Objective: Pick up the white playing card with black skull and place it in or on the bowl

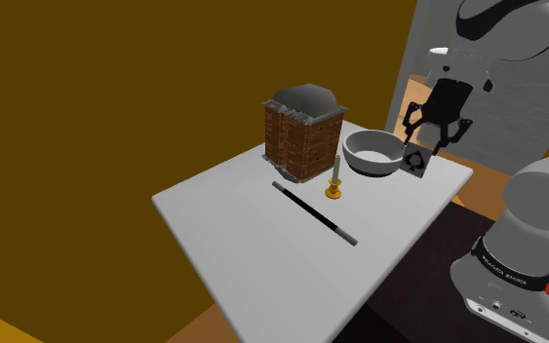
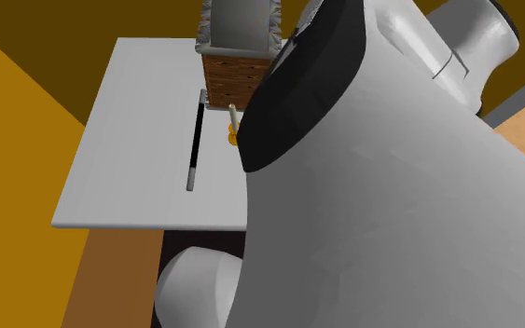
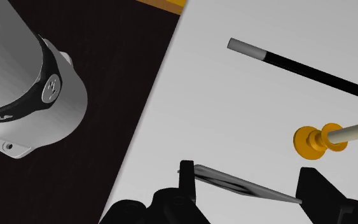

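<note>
Wrist view — pincer (image 3: 248,173) clasps card (image 3: 247,184) edge-on, face unseen — wand (image 3: 298,63) cut off

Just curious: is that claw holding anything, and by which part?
The black claw clasps the thin white playing card with black marking by two opposite edges.

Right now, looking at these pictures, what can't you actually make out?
- Card face: the wrist view sees it almost edge-on, so its drawing is unreadable.
- Bowl: in the second exterior view the arm blocks that side of the table.
- Candle: same view, partly behind the arm.
- Brick building: its roof is cut by that view's top edge.
</note>
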Controlling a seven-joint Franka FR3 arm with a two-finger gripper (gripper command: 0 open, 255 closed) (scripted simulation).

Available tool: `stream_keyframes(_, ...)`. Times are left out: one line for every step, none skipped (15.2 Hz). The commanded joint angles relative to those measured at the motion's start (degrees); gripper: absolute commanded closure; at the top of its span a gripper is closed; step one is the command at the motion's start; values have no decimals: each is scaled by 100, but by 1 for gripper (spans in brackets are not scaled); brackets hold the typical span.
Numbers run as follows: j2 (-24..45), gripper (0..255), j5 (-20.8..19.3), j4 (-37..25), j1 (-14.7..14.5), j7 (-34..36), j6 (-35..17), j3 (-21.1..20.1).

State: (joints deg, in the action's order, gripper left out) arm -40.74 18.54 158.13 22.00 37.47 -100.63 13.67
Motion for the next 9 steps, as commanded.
stream_keyframes(-56,255,-4,-121,-1,75,163,-14)
stream_keyframes(-86,255,-7,-178,0,110,243,-20)
stream_keyframes(-114,255,-9,-237,0,145,322,-26)
stream_keyframes(-140,255,-11,-297,0,180,400,-32)
stream_keyframes(-165,255,-12,-358,-1,215,478,-37)
stream_keyframes(-187,255,-12,-420,-2,248,554,-42)
stream_keyframes(-196,255,-12,-446,-2,263,587,-44)
stream_keyframes(68,255,7,-659,-50,221,546,-10)
stream_keyframes(326,255,27,-876,-96,181,518,26)
